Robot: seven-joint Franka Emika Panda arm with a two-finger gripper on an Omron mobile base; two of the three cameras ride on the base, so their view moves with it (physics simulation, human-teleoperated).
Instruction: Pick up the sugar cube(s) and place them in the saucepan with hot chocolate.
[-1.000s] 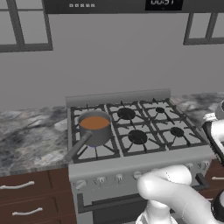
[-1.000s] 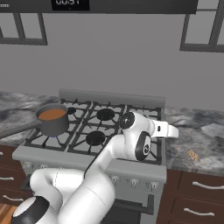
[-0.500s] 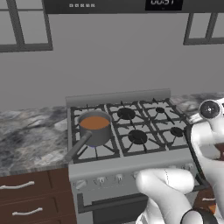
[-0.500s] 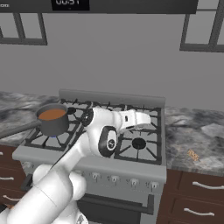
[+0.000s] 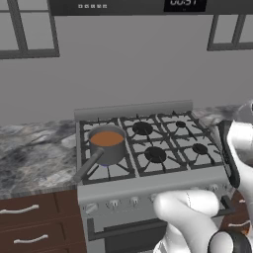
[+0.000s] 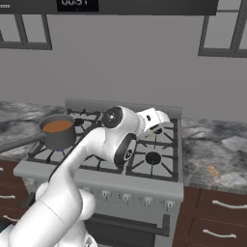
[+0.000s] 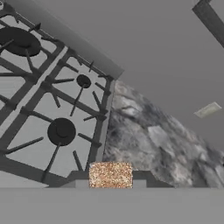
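With the stove as landmark, the saucepan with hot chocolate sits on its front-left burner. The tool hangs over the stove's right side, clamped narrow on the sugar cube. Carry leftward, release low above the liquid.

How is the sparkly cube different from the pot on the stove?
The sugar cube is a speckled golden-brown block; the saucepan is round grey metal. The cube sits between the tool's tips over the stove's right side; the saucepan rests on a front left burner, holding orange-brown liquid.
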